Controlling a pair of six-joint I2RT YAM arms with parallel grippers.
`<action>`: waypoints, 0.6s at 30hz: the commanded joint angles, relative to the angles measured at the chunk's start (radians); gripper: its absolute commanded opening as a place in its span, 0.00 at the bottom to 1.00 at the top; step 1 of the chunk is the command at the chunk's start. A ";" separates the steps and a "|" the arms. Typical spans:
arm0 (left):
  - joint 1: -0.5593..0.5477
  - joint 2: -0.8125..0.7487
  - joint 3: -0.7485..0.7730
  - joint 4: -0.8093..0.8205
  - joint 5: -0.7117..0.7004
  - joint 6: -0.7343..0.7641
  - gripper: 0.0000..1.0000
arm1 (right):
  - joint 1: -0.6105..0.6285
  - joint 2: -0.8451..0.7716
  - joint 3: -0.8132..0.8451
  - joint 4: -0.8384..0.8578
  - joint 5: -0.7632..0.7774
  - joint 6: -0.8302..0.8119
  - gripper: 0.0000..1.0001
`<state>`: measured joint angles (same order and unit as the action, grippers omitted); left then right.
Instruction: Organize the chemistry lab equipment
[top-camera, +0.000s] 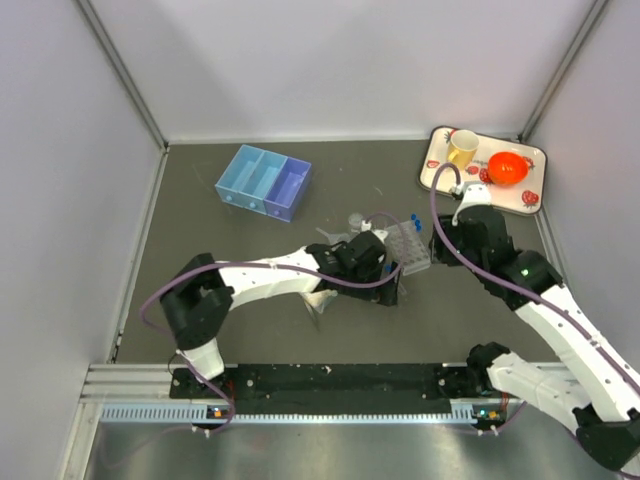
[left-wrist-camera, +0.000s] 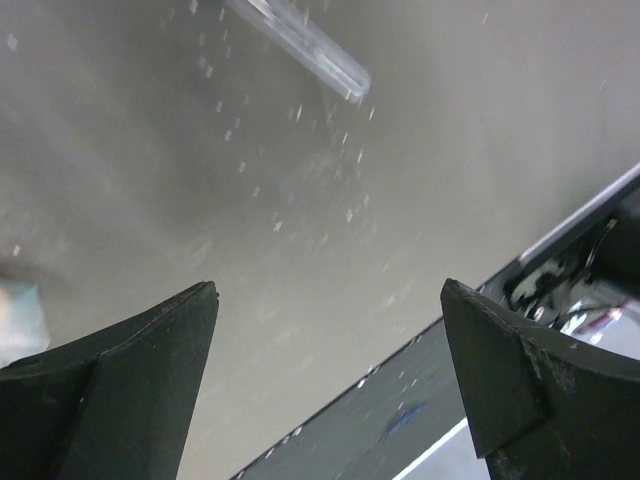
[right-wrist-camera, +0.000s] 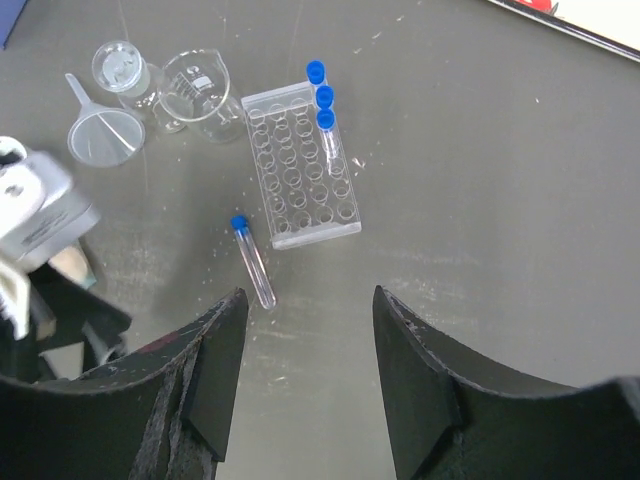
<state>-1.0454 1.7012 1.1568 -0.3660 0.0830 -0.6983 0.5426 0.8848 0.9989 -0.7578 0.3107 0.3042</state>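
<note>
Your left gripper (left-wrist-camera: 330, 300) and right gripper (right-wrist-camera: 310, 305) both hang spread, empty, over the middle of the worktop (right-wrist-camera: 500, 220). A loose tube (right-wrist-camera: 252, 262) lies just beside the rack (right-wrist-camera: 300, 170) there; the blue tray (top-camera: 263, 181) sits toward the far left corner.

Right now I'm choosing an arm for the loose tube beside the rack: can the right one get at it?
Probably yes. The right gripper hangs open to the right of the rack; the tube lies flat on the table beside the rack, with the left gripper over it.

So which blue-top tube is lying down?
The tube lying flat on the table, just beside the rack. The other three stand in holes along the rack's edge.
</note>
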 joint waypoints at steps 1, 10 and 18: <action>-0.016 0.086 0.159 -0.014 -0.058 -0.093 0.98 | 0.010 -0.088 -0.014 -0.018 0.010 0.032 0.54; -0.036 0.302 0.371 -0.140 -0.169 -0.196 0.97 | 0.011 -0.152 -0.022 -0.037 0.033 0.050 0.54; -0.044 0.442 0.538 -0.296 -0.258 -0.242 0.89 | 0.010 -0.199 -0.042 -0.032 0.011 0.068 0.53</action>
<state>-1.0840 2.1056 1.5970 -0.5644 -0.1017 -0.8978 0.5434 0.7147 0.9741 -0.8009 0.3237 0.3496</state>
